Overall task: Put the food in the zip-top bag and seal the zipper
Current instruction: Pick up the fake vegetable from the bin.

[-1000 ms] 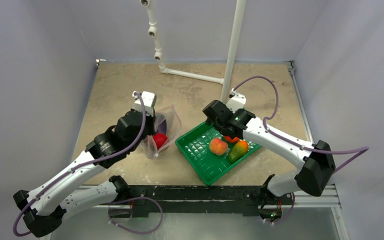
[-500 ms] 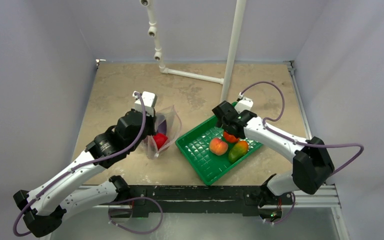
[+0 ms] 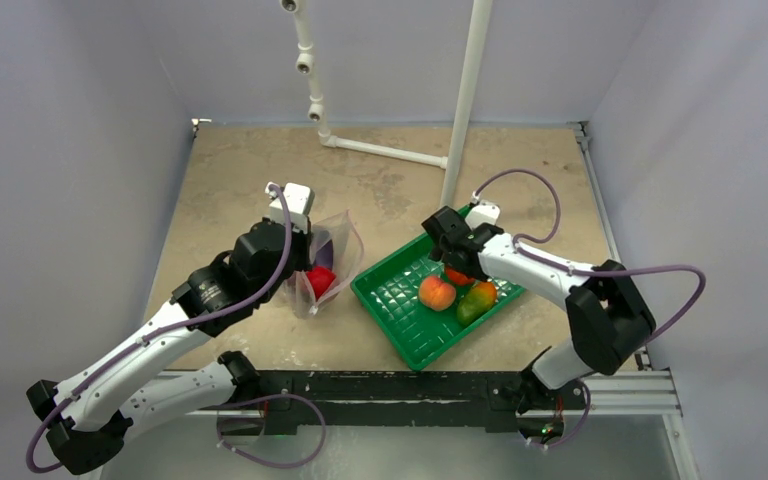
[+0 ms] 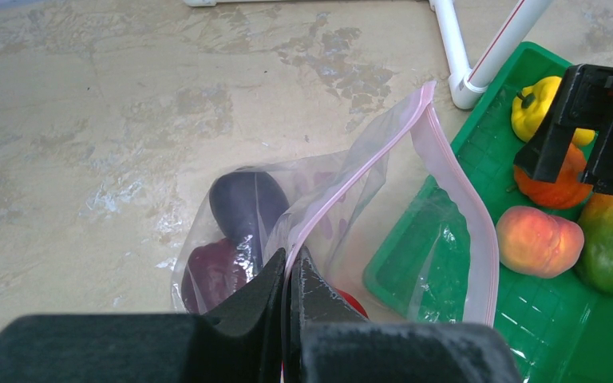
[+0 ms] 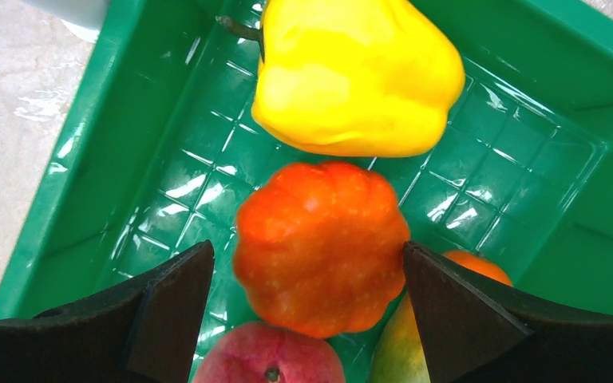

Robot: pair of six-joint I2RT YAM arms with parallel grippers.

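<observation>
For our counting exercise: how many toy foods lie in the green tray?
4: yellow pepper at the tray's far end, orange fruit between the fingers of the open right gripper, peach and mango nearer. The right arm may hide more.

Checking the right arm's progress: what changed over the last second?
The right tool moved from the far rim of the green ribbed tray to over the orange ribbed toy fruit, its open jaws now either side of it. The left tool stays shut on the clear zip-top bag at its mouth; nothing else moved.
</observation>
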